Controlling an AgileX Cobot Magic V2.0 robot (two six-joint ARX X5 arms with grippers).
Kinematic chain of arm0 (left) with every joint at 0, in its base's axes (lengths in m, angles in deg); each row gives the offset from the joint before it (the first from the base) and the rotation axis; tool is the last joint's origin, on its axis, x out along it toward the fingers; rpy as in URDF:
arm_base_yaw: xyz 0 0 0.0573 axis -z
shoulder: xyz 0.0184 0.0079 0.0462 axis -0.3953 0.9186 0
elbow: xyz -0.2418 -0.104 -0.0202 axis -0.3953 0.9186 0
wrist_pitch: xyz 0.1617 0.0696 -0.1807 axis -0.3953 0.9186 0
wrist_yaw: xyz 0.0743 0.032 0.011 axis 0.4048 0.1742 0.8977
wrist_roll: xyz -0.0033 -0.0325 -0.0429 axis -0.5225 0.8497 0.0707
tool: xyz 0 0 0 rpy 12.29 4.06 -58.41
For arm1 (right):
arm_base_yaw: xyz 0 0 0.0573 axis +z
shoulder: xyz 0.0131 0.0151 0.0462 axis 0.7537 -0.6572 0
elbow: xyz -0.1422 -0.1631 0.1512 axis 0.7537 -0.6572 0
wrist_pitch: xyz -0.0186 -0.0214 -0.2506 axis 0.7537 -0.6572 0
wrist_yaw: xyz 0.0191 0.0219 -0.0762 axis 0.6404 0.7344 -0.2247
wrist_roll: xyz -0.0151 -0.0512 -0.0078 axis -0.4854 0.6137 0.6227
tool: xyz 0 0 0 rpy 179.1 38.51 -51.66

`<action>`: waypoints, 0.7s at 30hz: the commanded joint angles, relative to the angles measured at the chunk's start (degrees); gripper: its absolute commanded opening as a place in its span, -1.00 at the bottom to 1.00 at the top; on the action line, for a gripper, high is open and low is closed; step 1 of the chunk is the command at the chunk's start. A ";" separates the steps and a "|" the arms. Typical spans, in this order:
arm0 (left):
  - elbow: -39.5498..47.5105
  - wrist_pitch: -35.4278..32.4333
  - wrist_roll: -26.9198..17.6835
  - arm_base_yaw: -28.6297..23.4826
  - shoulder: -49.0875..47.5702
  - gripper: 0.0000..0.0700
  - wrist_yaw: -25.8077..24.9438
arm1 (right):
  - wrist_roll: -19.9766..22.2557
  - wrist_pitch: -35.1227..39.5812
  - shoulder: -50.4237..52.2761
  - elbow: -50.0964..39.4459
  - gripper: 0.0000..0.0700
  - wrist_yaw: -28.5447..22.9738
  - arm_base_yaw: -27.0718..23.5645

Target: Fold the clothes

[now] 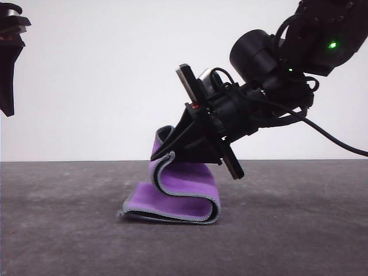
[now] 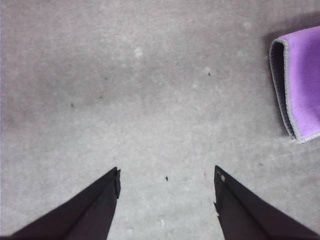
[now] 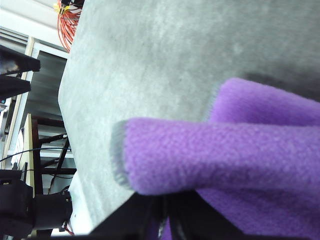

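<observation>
Low front camera faces the cloth (image 1: 178, 192); wrist cameras overlook it too.

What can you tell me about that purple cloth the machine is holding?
The cloth is small, soft and fleecy-looking, bright purple on one face and dark grey on the other, with a light-grey stitched hem. It is partly folded: its lower part lies on the grey table and curls back over itself at one end, while the upper part rises in an S-shaped wave. The right tool pinches that raised edge, holding it above the table. The left tool hangs open, apart from the cloth.
</observation>
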 commanded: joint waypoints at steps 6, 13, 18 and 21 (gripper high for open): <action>-0.39 -0.22 0.42 0.11 0.26 0.04 -0.09 | -0.83 1.72 -1.27 1.28 -0.79 0.08 1.24; -0.39 -0.22 0.44 0.11 0.26 0.04 -0.09 | -0.81 1.31 -1.27 1.28 -0.13 1.16 1.28; -0.39 -0.22 0.44 0.11 0.26 0.04 -0.09 | 0.27 1.34 -1.27 1.28 -0.13 1.88 1.27; -0.39 -0.21 0.44 0.11 0.26 0.04 -0.09 | 2.65 0.47 -0.94 1.28 -0.13 2.97 0.72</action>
